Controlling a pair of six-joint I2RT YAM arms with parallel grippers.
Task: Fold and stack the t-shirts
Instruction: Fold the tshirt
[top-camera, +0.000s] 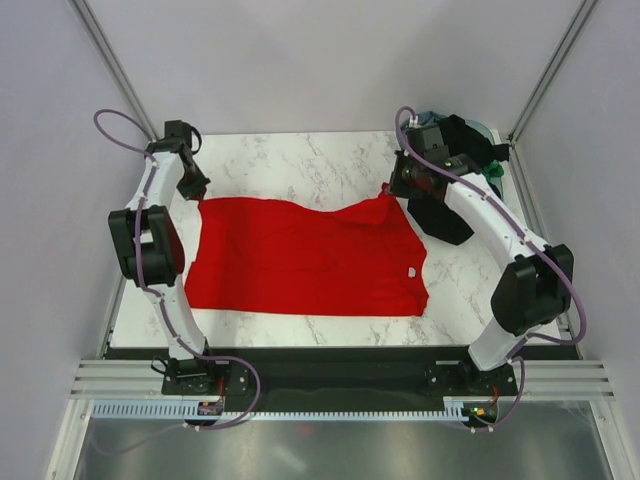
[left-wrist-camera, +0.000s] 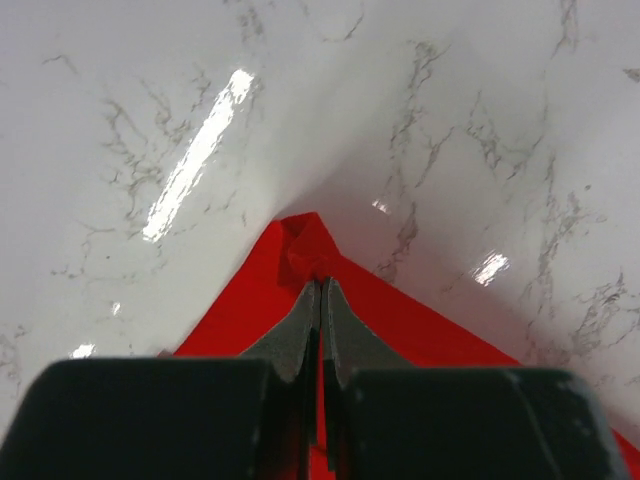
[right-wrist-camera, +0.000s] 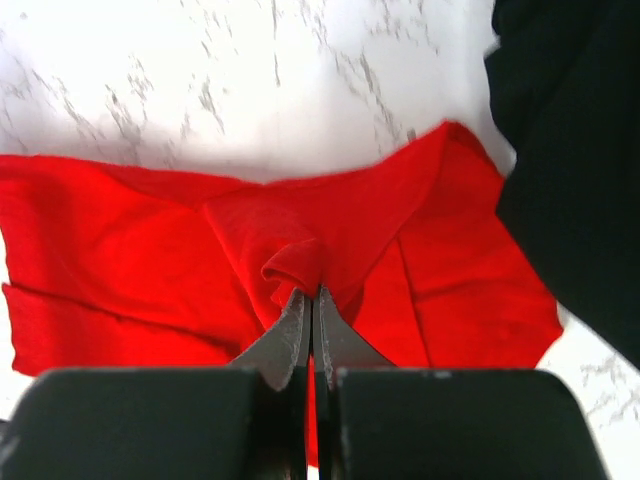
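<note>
A bright red t-shirt (top-camera: 300, 260) lies spread across the middle of the marble table, its small white neck label (top-camera: 411, 273) near the right edge. My left gripper (top-camera: 193, 192) is shut on the shirt's far-left corner (left-wrist-camera: 305, 245). My right gripper (top-camera: 393, 187) is shut on a bunched fold of the shirt's far-right corner (right-wrist-camera: 292, 262), lifted well off the table. A black t-shirt (top-camera: 447, 215) lies at the far right, under the right arm; it also shows in the right wrist view (right-wrist-camera: 575, 170).
Behind the black shirt at the back right corner sit more clothes: a grey-blue piece (top-camera: 428, 117) and a green piece (top-camera: 494, 169). Grey walls and metal frame posts close in the table on the left, back and right.
</note>
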